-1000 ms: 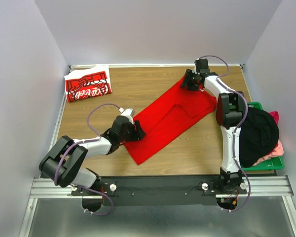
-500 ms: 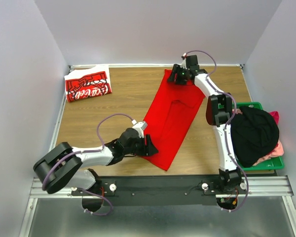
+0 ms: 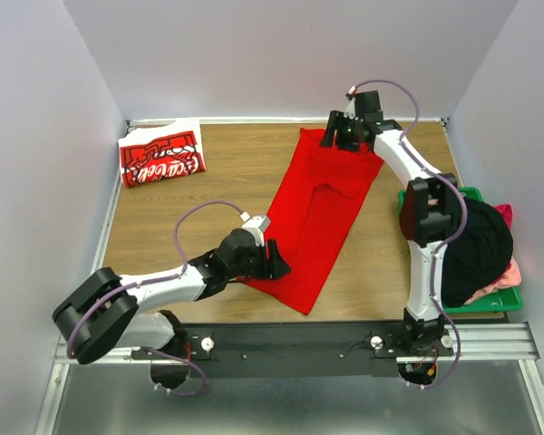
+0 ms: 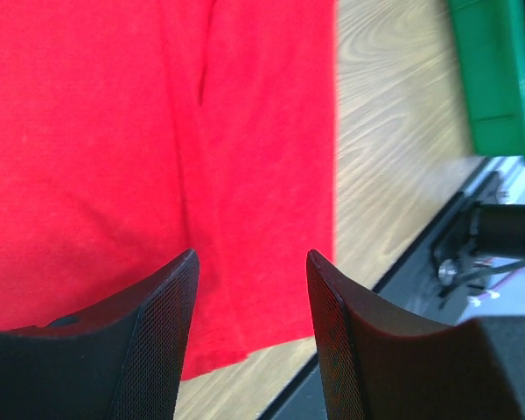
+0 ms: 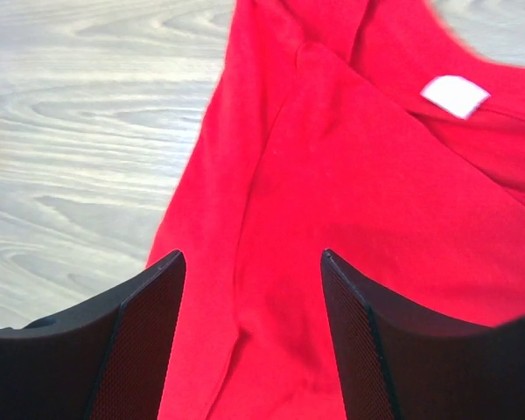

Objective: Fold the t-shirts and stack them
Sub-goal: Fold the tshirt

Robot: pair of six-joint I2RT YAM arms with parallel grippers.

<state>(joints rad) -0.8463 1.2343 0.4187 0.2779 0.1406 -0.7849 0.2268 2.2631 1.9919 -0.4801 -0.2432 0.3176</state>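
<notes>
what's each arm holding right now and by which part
Nothing is held. The left gripper and right gripper are both open over the plain red t-shirt, which lies flat.

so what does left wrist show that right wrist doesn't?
Left wrist only: a hem corner of the shirt, the green crate at upper right, and the black base rail past the table's edge.
Right wrist only: the collar end of the shirt, with its white neck label.
Both: the plain red t-shirt lying on the wood table, seen between that arm's own open fingers, the left fingers and the right fingers.
</notes>
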